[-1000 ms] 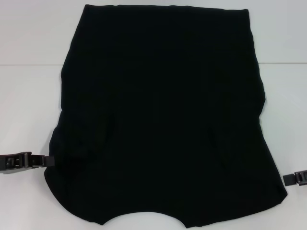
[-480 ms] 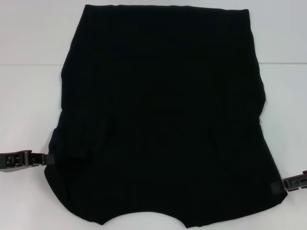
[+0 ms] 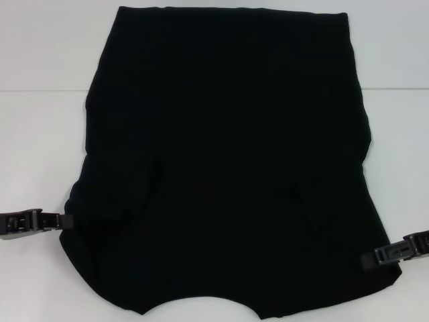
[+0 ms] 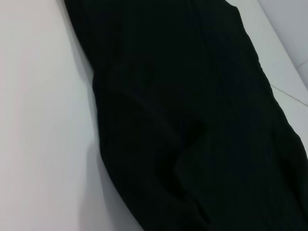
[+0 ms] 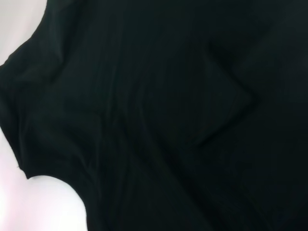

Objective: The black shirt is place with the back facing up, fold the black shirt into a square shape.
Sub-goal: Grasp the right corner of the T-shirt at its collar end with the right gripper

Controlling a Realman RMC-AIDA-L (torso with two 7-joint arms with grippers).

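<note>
On the far left of the head view, the left gripper (image 3: pixel 64 221) lies low against the white surface (image 3: pixel 40 134), its tip holding the left edge of the black shirt (image 3: pixel 228 168); whether its fingers are parted cannot be told. The shirt spreads across the middle of the surface, sleeves folded in, its curved neckline on the near side and its straight hem on the far side. Soft creases run across the lower half. At the lower right, the right gripper (image 3: pixel 369 259) reaches over the shirt's right edge, touching the fabric; its opening likewise cannot be told.
</note>
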